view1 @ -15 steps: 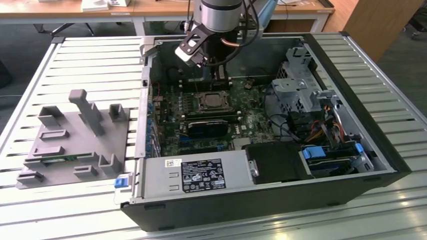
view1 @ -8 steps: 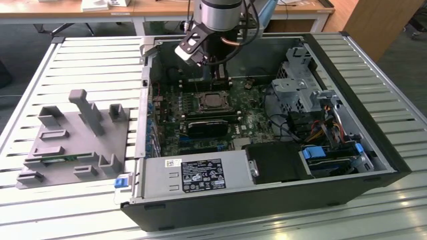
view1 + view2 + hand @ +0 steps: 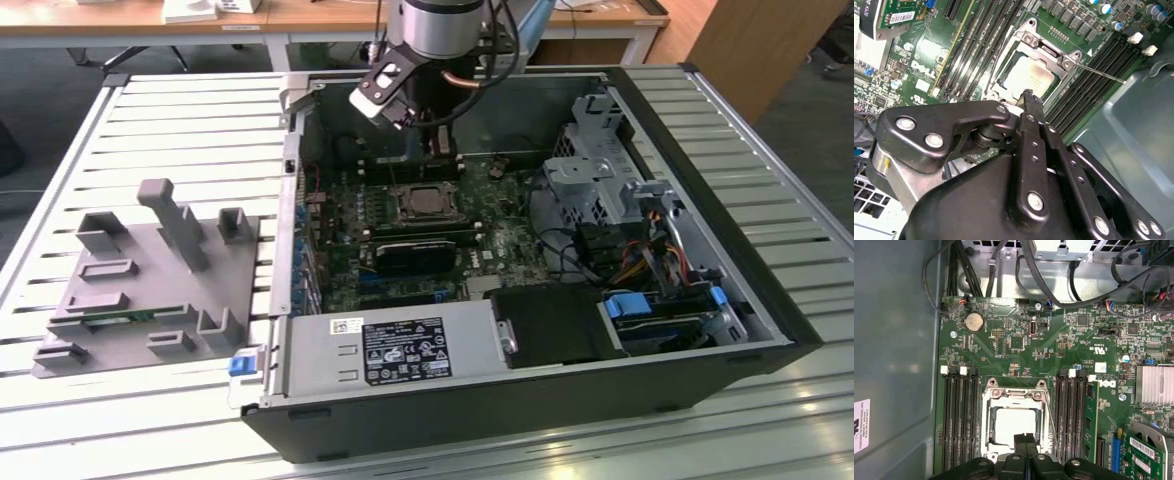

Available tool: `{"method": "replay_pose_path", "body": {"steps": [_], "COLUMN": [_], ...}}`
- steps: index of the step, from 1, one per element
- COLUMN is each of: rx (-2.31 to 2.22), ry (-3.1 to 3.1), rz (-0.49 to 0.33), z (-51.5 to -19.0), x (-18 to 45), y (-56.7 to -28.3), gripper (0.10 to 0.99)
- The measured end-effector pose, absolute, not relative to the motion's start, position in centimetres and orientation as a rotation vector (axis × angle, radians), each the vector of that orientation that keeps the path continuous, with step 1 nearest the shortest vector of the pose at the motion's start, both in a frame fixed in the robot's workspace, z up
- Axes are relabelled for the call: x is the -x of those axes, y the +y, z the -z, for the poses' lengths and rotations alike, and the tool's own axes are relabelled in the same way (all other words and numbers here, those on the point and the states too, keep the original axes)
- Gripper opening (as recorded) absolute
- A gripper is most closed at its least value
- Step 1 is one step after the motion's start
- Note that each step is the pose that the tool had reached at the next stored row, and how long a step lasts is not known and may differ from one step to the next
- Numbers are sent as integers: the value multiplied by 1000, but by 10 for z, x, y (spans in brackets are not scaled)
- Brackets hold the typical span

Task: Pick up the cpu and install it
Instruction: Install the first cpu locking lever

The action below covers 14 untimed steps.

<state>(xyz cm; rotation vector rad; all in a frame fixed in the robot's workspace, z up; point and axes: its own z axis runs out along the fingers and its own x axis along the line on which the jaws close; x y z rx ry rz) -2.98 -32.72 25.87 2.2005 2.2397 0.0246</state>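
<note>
Jaws closed, empty, w/ cpu [image 3: 1015, 423] seated in socket [image 3: 1014, 396] just beyond tips.

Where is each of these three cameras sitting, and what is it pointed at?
Exterior view: off the arm, looking down into the open black computer case; the arm's tool hangs inside.
First wrist view: on the arm, facing the green motherboard; fingertips shut.
Second wrist view: on the arm, behind the tool.
Shared: the silver square cpu in its socket.

Power supply label [image 3: 400, 350], print too small
</note>
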Motion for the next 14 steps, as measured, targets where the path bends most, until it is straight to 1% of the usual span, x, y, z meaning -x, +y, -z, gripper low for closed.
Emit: {"method": "replay_pose_path", "body": {"steps": [14], "rx": [-2201], "ry": [2240], "rz": [-24], "z": [-267], "x": [30], "y": [-327], "gripper": [106]}}
